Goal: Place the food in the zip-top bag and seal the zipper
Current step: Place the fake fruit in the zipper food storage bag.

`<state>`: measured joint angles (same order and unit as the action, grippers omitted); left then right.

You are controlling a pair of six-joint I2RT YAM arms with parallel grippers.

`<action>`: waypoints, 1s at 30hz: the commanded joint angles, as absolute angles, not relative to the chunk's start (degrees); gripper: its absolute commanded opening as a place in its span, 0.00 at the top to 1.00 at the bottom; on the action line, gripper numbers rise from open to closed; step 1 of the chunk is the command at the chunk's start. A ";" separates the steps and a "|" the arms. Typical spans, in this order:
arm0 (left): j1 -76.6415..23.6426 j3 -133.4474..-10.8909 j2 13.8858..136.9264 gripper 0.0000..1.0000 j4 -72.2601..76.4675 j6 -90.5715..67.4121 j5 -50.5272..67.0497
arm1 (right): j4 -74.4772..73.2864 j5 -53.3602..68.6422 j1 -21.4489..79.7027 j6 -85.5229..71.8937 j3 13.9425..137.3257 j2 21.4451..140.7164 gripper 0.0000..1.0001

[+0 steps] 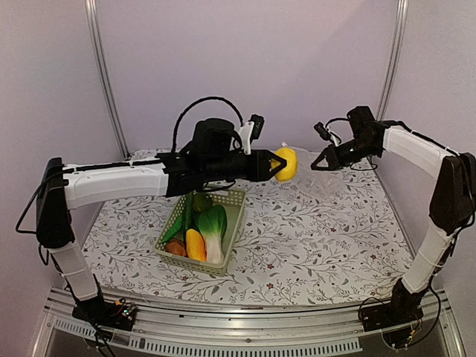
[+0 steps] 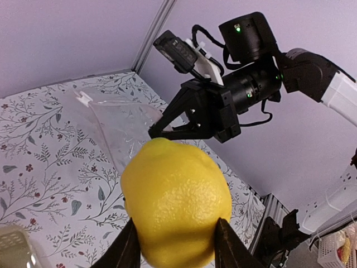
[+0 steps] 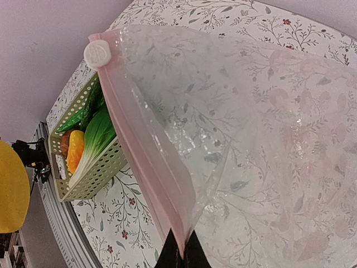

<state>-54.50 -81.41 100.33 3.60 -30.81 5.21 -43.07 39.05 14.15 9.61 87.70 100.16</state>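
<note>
My left gripper (image 2: 175,245) clamps a yellow lemon (image 2: 175,201); my right gripper (image 3: 181,254), at its three o'clock, pinches the zip-top bag's (image 3: 268,139) pink zipper (image 3: 139,145).

Lemon (image 3: 11,187) is cut by the left edge of the right wrist view; bag (image 3: 251,128) is cropped at right and bottom. Basket (image 2: 12,245) corner is blurred and cropped in left wrist view.

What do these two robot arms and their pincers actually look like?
The left arm and right arm have white tubular links joined by black joints. The left gripper and right gripper are black, with two tapering fingers. A black cable loops above the left wrist; a small green light glows on the right wrist.
</note>
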 commanded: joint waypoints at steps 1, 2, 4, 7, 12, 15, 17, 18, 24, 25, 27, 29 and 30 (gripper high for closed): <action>-55.92 -86.54 106.16 0.70 7.75 -29.64 7.16 | -44.52 40.95 14.73 8.20 88.90 100.60 1.00; -56.16 -87.45 107.30 0.70 8.07 -29.70 7.27 | -44.54 41.11 14.74 8.09 88.94 100.19 1.00; -56.40 -89.01 109.36 0.70 8.97 -29.78 7.23 | -44.83 41.21 14.85 7.94 89.07 99.58 1.00; -56.42 -91.43 112.48 0.71 9.28 -30.73 5.71 | -45.53 41.53 14.81 7.74 89.06 98.57 1.00; -56.29 -94.54 117.32 0.71 8.98 -32.24 2.65 | -46.78 43.52 14.85 8.05 88.24 95.97 1.00; -56.01 -96.55 120.07 0.71 8.51 -33.80 1.53 | -46.93 44.43 14.82 7.75 87.68 93.94 1.00; -55.65 -98.00 121.86 0.71 7.68 -35.38 0.86 | -47.11 44.91 14.77 7.59 87.63 93.00 1.00; -55.40 -98.80 122.72 0.71 6.71 -36.35 0.57 | -47.07 45.19 14.84 7.52 87.56 92.70 1.00; -53.83 -101.21 125.25 0.62 5.57 -41.24 2.67 | -47.67 47.89 14.92 7.71 86.57 92.57 1.00; -53.74 -101.96 125.44 0.57 5.28 -41.32 3.18 | -47.65 48.37 14.86 7.81 86.35 92.77 1.00; -53.69 -103.57 125.48 0.46 5.44 -40.40 3.89 | -47.40 48.95 14.93 7.69 86.14 93.31 1.00; -53.83 -104.53 125.11 0.32 5.95 -39.13 4.04 | -47.21 49.31 14.91 7.27 86.44 93.87 1.00; -54.00 -104.73 124.67 0.30 6.01 -38.42 3.82 | -47.06 49.20 14.87 7.08 86.81 94.26 1.00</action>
